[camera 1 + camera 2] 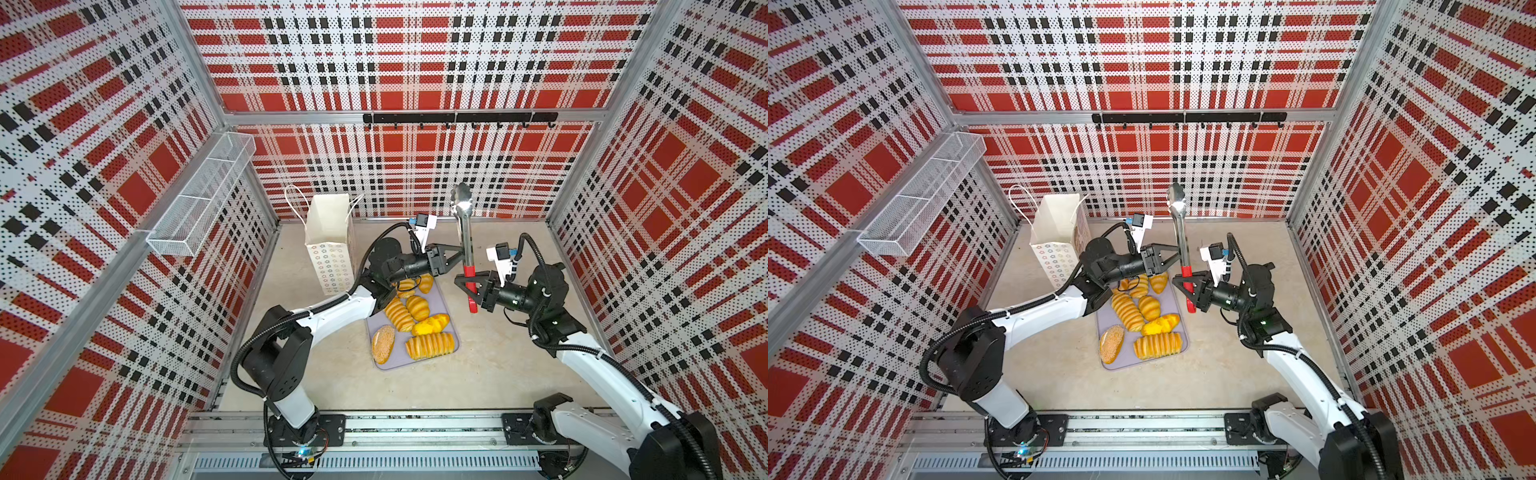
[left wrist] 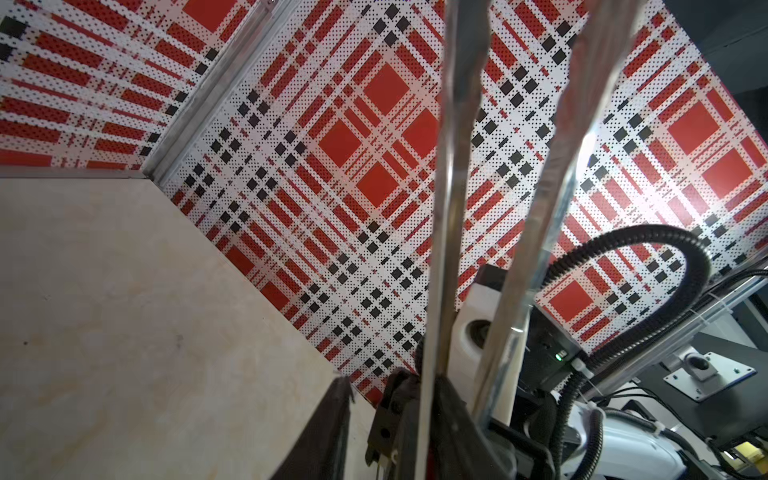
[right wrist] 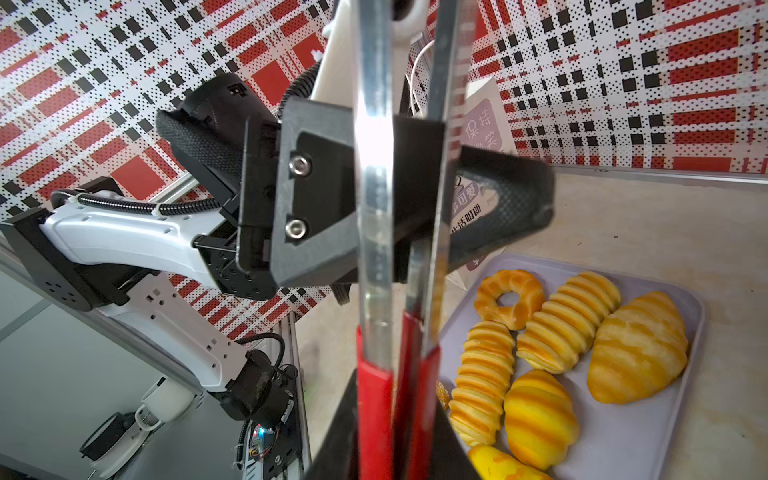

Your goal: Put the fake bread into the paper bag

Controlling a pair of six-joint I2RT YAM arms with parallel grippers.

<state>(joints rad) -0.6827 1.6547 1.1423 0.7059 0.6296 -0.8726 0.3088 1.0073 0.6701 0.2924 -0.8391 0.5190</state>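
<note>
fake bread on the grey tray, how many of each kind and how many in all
ring: 1
ridged long loaves: 3
scored oval buns: 3
brown seeded oval: 1
total: 8

Top views: paired, high overhead, facing down and back; both cover the whole surface (image 1: 498,365). Left wrist: close, along tongs (image 2: 453,166) toward wall corner. Right wrist: close, over fake bread (image 3: 640,349), shared with top views.
</note>
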